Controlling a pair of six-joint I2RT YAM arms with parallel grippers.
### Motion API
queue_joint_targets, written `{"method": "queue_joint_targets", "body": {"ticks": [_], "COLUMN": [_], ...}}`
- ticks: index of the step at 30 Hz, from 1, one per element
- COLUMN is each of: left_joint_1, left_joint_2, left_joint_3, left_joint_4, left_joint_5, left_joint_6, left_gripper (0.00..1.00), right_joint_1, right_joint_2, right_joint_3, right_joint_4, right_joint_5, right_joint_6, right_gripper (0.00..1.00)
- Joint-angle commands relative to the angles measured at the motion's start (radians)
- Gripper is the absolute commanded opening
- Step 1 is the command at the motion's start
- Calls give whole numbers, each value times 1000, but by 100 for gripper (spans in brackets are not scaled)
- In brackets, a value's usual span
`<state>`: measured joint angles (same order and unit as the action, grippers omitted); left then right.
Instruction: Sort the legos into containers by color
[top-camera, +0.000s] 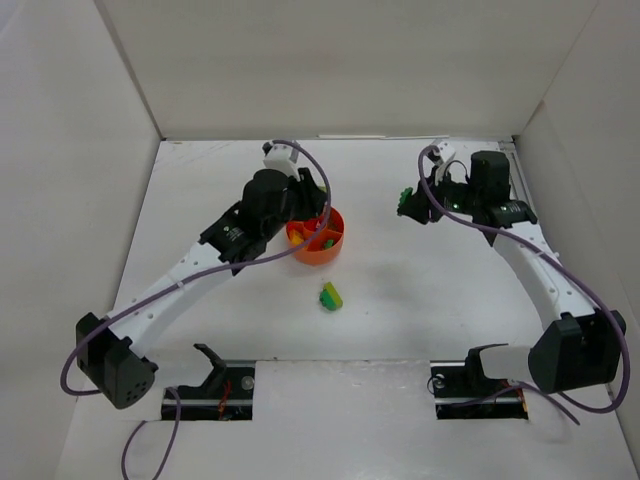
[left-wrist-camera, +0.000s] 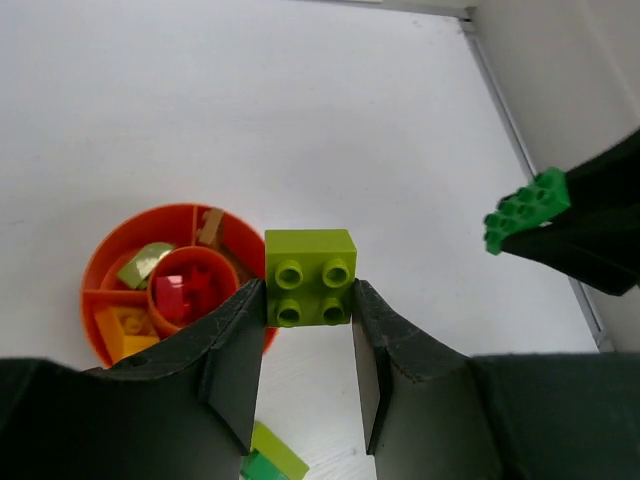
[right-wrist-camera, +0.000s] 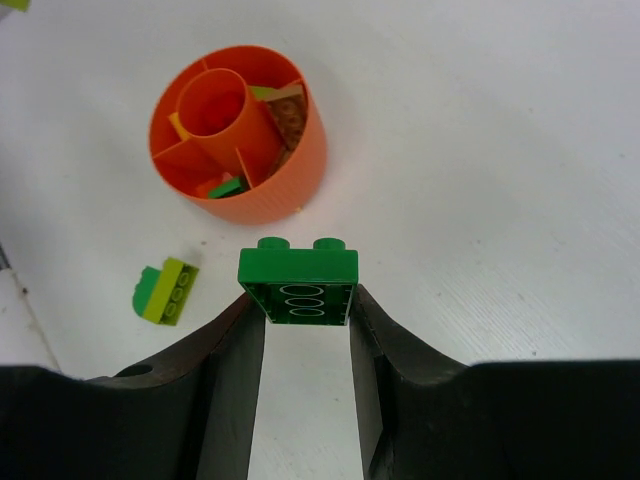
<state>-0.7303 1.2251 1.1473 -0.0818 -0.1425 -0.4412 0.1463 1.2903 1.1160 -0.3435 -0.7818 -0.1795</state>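
My left gripper (left-wrist-camera: 309, 300) is shut on a lime lego brick (left-wrist-camera: 310, 276), held over the round orange dish (left-wrist-camera: 106, 250) and above its rim. The dish (top-camera: 330, 252) holds red bricks (left-wrist-camera: 185, 292) in its middle cup, with yellow (left-wrist-camera: 128, 330) and lime pieces in the outer sections. My right gripper (right-wrist-camera: 305, 305) is shut on a dark green lego brick (right-wrist-camera: 298, 285), studs away from the camera, lifted over the table far right of the dish (right-wrist-camera: 260, 195). That green brick (top-camera: 406, 200) shows at the gripper's tip from above. A lime-and-green stacked lego (top-camera: 331, 296) lies on the table in front of the dish.
White walls close the table on the left, back and right. The right wall's seam (left-wrist-camera: 520, 150) runs close to the right gripper. The arm bases (top-camera: 220, 385) sit at the near edge.
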Motion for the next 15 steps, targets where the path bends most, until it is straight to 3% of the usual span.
{"method": "queue_joint_targets", "body": {"ticks": [1,9,15], "left_joint_1": [104,154,216], "left_joint_2": [2,201,249], "left_joint_3": [63,209,242], "left_joint_4": [-77,-234,-295], "left_joint_5": [30,63,93], "left_joint_6": [-92,-113,-103], "left_gripper": [0,0,0], "right_joint_1": [36,87,191], "right_joint_2": [-2,30,72], "right_joint_3": [54,64,85], "right_joint_4": [-34,-20,20], "right_joint_5": [182,276,418], "right_joint_6": [-21,-12,-3], "right_gripper": [0,0,0]}}
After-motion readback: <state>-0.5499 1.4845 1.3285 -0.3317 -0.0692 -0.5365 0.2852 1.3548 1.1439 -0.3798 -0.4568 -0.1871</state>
